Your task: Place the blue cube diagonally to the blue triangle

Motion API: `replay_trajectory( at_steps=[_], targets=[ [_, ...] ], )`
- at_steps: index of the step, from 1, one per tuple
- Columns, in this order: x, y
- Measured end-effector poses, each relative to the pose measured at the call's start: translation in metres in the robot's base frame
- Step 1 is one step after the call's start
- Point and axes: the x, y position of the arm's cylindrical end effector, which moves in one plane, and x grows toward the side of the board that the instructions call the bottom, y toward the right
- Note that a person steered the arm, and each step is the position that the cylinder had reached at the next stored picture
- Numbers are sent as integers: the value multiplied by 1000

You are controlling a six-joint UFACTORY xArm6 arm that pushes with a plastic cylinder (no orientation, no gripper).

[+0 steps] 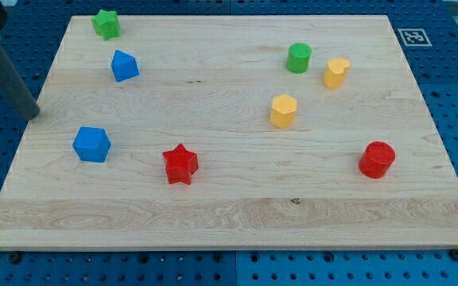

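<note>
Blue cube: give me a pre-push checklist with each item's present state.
1. My tip in view: ok, at the board's left edge.
2. Tip off all blocks: ok, up-left of the blue cube.
3. Blue triangle located: ok, toward the view's top from the cube.
4. Cube already diagonal to it: cannot tell, offset is slight.
5. Red star apart from the cube: ok, to its right.
6. Green star clear of the triangle: ok.

Wooden board point(229, 214) carries eight blocks: two blue, two red, two green, two yellow.
</note>
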Motion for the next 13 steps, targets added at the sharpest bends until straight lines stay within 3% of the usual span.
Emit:
replay_trajectory(
  at_steps=[1,3,4,5,13],
  targets=[
    [10,0],
    [72,30],
    [79,65],
    [67,97],
    [74,174]
  ],
)
